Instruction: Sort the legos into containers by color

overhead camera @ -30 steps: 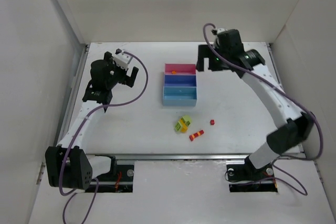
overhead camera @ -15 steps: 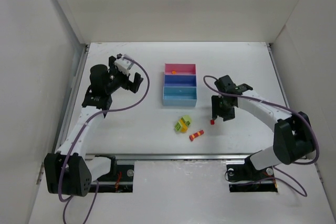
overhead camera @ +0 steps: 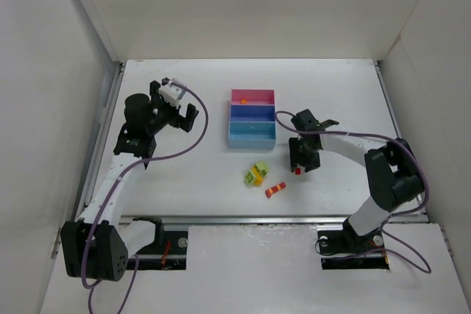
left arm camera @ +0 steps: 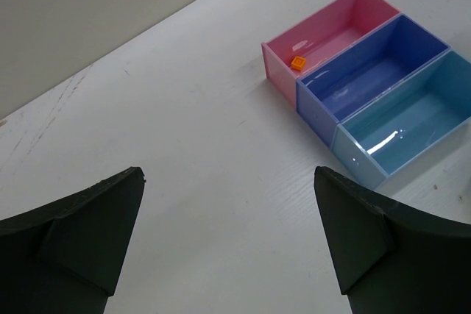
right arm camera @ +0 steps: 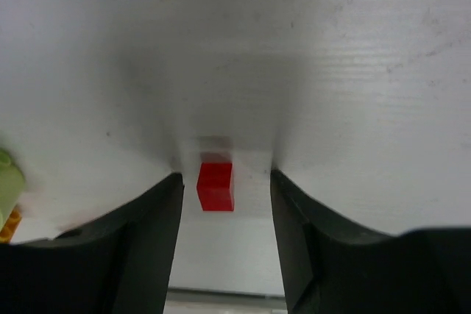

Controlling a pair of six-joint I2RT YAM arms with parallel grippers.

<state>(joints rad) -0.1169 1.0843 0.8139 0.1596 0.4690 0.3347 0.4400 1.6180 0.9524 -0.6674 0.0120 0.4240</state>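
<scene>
- I see a red-and-yellow brick nearest the bases, loose on the table.
- A lime brick lies just beyond it, to its left.
- The right gripper is down at the table, jaws parted around a red brick, with a gap on each side.
- In the tray, an orange brick sits in the far, pink bin.
- The left gripper hangs left of the tray, spread wide, grasping nothing.
</scene>
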